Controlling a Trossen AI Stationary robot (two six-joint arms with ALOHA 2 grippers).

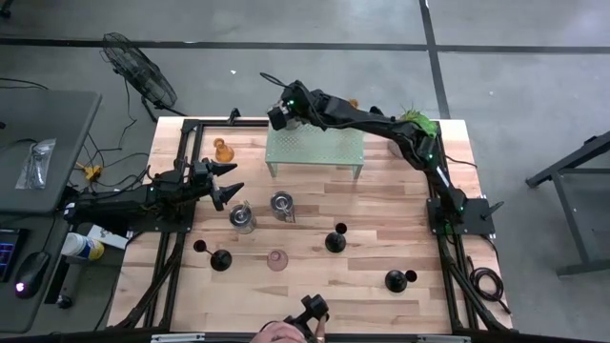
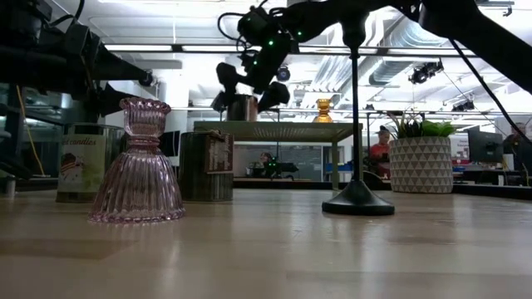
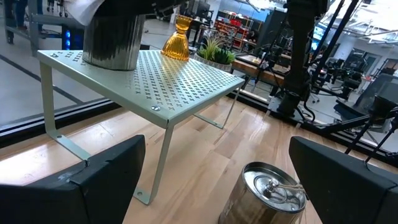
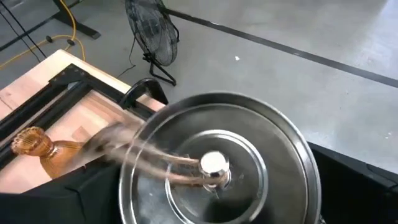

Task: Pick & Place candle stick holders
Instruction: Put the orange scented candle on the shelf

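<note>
My right gripper [image 2: 248, 86] reaches over the far left corner of the pale green rack [image 1: 315, 151]. It is open, with one finger on either side of a shiny silver cup [image 2: 243, 107], just above its rim. The cup stands on its base on the rack and fills the right wrist view [image 4: 217, 168]. An amber glass holder [image 3: 177, 38] stands farther along the rack. My left gripper [image 1: 233, 179] is open and empty above the table's left side, facing the rack, with two more silver cups [image 1: 242, 217] [image 1: 282, 204] just right of it.
Another amber holder [image 1: 222, 150] stands on the table left of the rack. A pink glass holder [image 1: 277, 259] and three black round-based sticks [image 1: 335, 238] [image 1: 220, 259] [image 1: 396, 279] stand toward the near edge. A plant in a white pot [image 1: 416, 119] is at the far right. A person [image 1: 286, 332] is at the near edge.
</note>
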